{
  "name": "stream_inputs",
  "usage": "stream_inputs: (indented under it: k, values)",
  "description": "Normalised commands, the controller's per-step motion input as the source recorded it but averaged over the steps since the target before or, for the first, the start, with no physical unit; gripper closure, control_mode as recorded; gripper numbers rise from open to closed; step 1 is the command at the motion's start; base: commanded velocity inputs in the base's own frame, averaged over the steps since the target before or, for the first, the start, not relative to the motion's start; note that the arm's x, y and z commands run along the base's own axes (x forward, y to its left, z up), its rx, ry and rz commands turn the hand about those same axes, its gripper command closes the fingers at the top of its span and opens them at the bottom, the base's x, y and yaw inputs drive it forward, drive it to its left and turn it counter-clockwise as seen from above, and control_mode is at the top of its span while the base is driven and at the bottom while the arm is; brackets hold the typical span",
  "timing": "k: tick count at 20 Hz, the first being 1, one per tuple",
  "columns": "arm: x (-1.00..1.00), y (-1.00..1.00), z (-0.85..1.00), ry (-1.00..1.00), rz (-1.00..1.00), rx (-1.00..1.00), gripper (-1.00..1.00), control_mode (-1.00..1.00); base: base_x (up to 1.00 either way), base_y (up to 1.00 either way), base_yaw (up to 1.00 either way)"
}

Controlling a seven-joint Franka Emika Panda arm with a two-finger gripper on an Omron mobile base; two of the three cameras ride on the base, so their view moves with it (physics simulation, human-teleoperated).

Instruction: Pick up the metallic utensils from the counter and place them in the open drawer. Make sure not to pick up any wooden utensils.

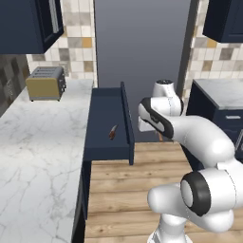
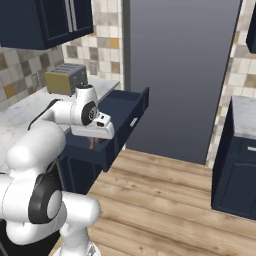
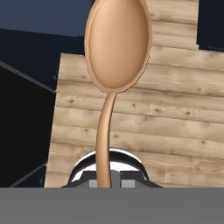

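Hand [image 3: 105, 181] gripping wooden spoon [image 3: 117, 48]; left base view: utensil [image 1: 112, 132] in drawer [image 1: 108, 142].

The spoon [image 3: 117, 48] is smooth, matt tan wood, one colour throughout. The floor [image 3: 175, 113] is pale planks with visible grain and knots. The worktop [image 1: 38, 142] is white grey-veined marble. The drawer [image 1: 107, 126] is matt navy. The toaster [image 1: 45, 83] looks like dull yellowish metal.

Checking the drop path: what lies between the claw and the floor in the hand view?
Hand view: a wooden spoon gripped by its handle in the claw runs bowl-first over the plank floor. Nothing else lies between.
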Motion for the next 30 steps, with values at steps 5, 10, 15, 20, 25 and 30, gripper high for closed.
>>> stream_inputs:
  k: [5, 10, 15, 20, 25, 30]
  values:
    - [0.0, 0.0, 0.0, 0.0, 0.0, 0.0, 1.0, 1.0, 0.03, 0.0, 0.0]
    - [0.59, 0.3, 0.0, -0.03, -0.05, 0.0, 1.0, -1.0, 0.0, 0.0, 0.0]
    - [0.96, 0.48, 0.04, -0.01, -0.27, 0.01, 1.0, -1.0, 0.0, 0.0, 0.0]
    - [1.0, 0.43, 0.01, 0.02, -0.2, 0.09, 1.0, -1.0, 0.0, 0.0, 0.0]
    - [0.97, 0.5, -0.25, 0.02, -0.01, 0.04, 1.0, -1.0, 0.0, 0.0, 0.0]
    - [0.84, 0.12, -0.55, 0.04, 0.07, -0.01, 1.0, -1.0, 0.0, 0.0, 0.0]
